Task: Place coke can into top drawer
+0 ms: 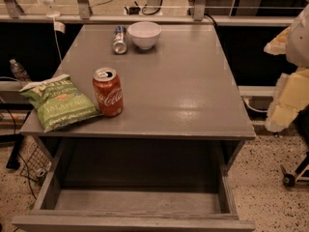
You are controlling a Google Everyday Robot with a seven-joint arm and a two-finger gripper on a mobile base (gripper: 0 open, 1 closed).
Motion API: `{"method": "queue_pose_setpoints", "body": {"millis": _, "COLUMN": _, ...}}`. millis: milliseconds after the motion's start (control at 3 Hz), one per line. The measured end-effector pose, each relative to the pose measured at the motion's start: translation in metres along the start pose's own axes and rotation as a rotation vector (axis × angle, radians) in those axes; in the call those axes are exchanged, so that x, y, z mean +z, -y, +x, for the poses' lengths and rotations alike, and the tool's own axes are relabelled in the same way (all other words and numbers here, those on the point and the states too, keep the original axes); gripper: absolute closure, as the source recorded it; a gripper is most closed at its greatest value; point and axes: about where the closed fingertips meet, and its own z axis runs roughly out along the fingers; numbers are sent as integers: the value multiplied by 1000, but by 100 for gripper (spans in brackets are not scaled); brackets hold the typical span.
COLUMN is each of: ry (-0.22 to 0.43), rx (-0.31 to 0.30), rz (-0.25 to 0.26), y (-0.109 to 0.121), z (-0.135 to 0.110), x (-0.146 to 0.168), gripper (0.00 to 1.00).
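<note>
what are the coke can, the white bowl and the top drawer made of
Coke can: likely aluminium, glossy red print, silver top. Bowl: smooth glossy white, ceramic or plastic. Top drawer: matte grey, apparently painted wood. Gripper sits at right edge.

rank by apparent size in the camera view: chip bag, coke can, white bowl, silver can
1. chip bag
2. coke can
3. white bowl
4. silver can
The last two sit farther back, so true sizes are unsure. The gripper hangs at the right edge, beside the table.
</note>
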Motion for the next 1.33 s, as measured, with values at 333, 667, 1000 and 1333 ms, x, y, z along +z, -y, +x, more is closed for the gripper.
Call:
{"method": "queue_pose_setpoints", "body": {"millis": 333, "ry": 0, "rx": 0, "rz": 0, "y": 0, "z": 0, "x": 0, "gripper": 0}}
{"method": "queue_pose_setpoints", "body": {"millis": 667, "ry": 89, "rx": -13, "rz": -23, "y": 9, "z": -22, "x": 16, "gripper": 0}}
{"method": "queue_pose_setpoints", "body": {"millis": 1000, "ry": 304, "rx": -28, "rz": -118, "y": 22, "z": -79, "x": 67, "gripper": 0}}
{"method": "queue_pose_setpoints", "body": {"millis": 1333, "ry": 448, "rx": -4, "rz": -156, "y": 31, "z": -120, "x": 101, "gripper": 0}}
